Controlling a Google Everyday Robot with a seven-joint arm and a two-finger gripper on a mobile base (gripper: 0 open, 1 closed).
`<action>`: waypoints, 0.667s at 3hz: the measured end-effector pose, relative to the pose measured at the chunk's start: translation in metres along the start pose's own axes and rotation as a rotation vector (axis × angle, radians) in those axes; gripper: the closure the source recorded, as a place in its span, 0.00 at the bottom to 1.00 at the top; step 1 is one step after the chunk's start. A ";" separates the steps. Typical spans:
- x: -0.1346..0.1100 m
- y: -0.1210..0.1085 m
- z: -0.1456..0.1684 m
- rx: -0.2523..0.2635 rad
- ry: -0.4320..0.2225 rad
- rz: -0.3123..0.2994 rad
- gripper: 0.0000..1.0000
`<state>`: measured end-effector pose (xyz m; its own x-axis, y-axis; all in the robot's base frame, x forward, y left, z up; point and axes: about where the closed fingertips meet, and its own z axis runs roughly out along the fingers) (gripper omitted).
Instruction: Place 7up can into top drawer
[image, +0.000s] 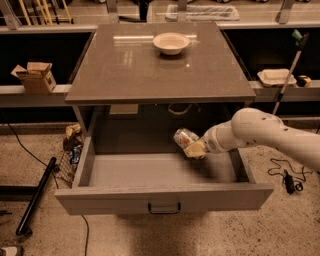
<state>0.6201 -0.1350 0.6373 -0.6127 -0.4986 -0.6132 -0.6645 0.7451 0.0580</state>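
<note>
Right of centre: gripper (193, 146) fingers are releasing the 7up can (183, 136), tilted, off any surface | can above right half of the open top drawer (165, 197) | white bowl (171, 43) on table (150, 75), upper centre

White bowl (171, 43) on brown tabletop (125, 75), cardboard box (34, 76) far left, pale tray (276, 76) far right

1. The can (185, 137), pale with a silver end, is tilted in mid-air over the right half of the drawer, clear of its floor.
2. The end effector (195, 149) is releasing the can from the right.
3. The drawer (165, 196), grey, shallow, with a small dark handle, stands pulled out.
</note>
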 end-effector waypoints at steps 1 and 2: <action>0.000 0.000 0.000 0.000 0.000 0.000 0.36; 0.000 0.000 0.000 0.000 0.000 0.000 0.05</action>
<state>0.6201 -0.1349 0.6372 -0.6127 -0.4987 -0.6131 -0.6646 0.7450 0.0581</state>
